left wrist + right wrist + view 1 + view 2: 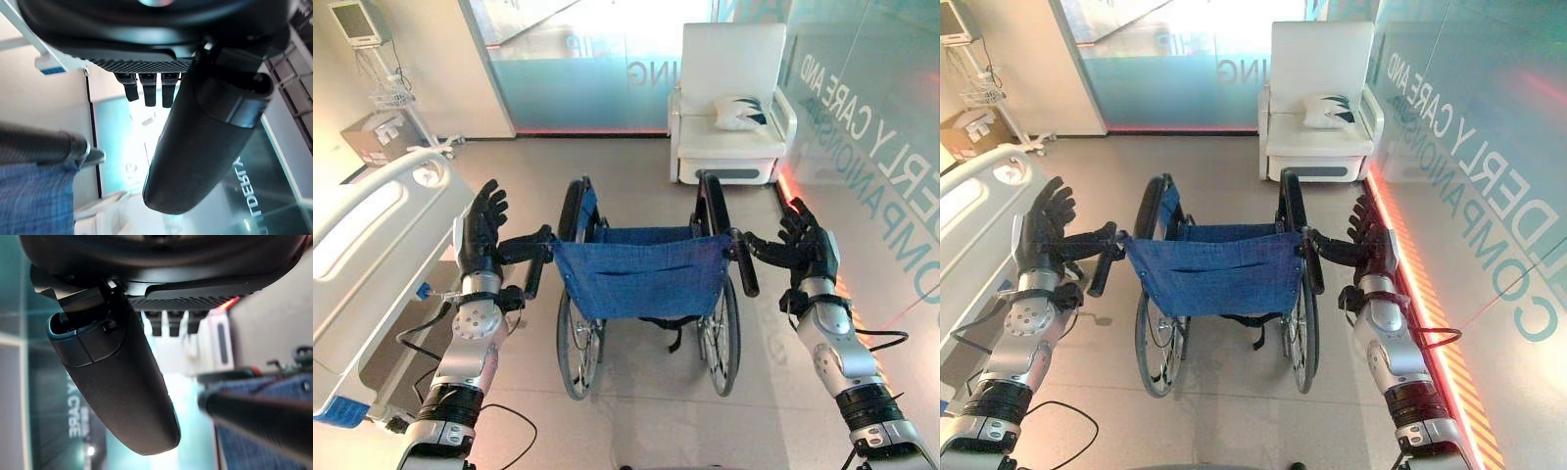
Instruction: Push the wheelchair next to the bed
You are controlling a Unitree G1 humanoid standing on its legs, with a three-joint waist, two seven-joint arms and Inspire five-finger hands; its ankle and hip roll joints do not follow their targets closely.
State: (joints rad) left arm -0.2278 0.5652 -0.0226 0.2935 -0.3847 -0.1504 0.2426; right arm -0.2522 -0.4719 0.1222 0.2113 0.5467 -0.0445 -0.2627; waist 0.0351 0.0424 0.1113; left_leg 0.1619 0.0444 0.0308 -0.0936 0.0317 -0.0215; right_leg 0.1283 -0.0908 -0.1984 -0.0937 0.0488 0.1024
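Blue-fabric black-framed wheelchair (641, 284) between splayed-fingered left hand (481, 223) and right hand (806, 240); grip handles first, steer toward white bed (372, 255).

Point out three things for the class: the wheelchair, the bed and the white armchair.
wheelchair (641, 279), left eye view: on its blue fabric backrest.
bed (372, 230), left eye view: on the white side rail.
white armchair (1320, 54), right eye view: on the upright back cushion.

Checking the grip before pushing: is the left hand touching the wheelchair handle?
Apart. The left wrist view shows bright background between the handle and the open left hand.
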